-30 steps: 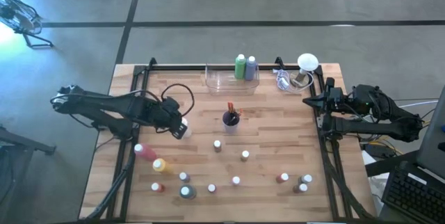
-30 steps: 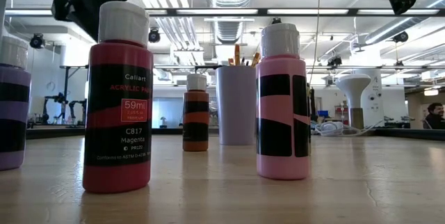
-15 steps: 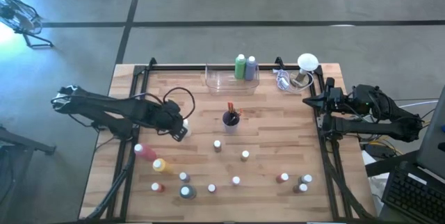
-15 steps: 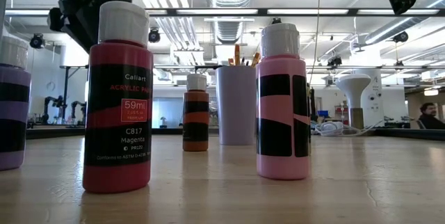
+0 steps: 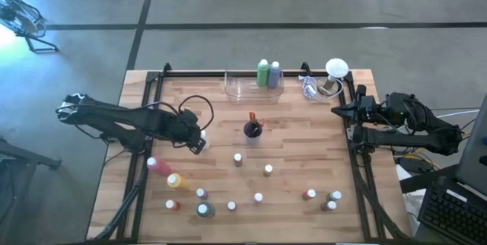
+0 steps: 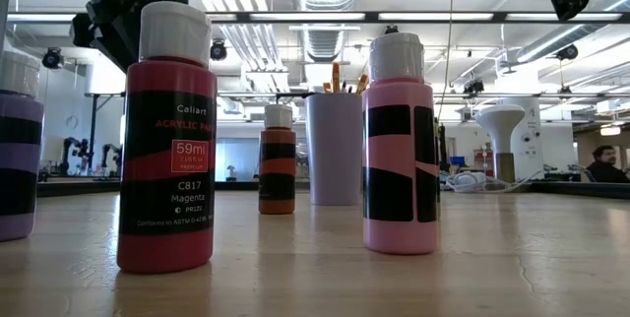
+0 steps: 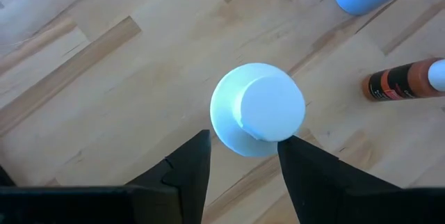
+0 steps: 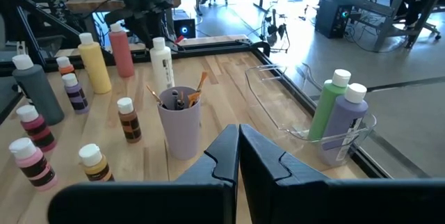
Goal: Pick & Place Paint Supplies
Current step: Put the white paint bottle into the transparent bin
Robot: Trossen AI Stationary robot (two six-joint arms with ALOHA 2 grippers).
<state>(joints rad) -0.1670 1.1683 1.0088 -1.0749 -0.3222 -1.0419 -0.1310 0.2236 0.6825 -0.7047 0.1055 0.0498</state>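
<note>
A white paint bottle (image 5: 202,144) (image 7: 257,109) (image 8: 161,62) stands upright on its base left of the table's middle. My left gripper (image 5: 193,136) (image 7: 243,142) hangs open over it, pointing steeply down, one finger on either side of the bottle's top; no touch shows. Further paint bottles stand on the near half: a tall pink one (image 5: 158,166), a yellow one (image 5: 175,180) and several small ones, such as the magenta one (image 6: 165,150). A green bottle (image 5: 263,72) and a purple bottle (image 5: 274,74) stand in the clear tray (image 5: 242,90). Brushes stick up from a cup (image 5: 252,129). My right gripper (image 5: 339,112) (image 8: 238,139) waits shut at the right edge.
A white lamp-like object (image 5: 335,70) with a cable sits at the far right corner. A black frame rail (image 5: 144,100) runs along the table's sides. A small brown bottle (image 7: 402,82) stands close to the white one. Bare wood lies between cup and tray.
</note>
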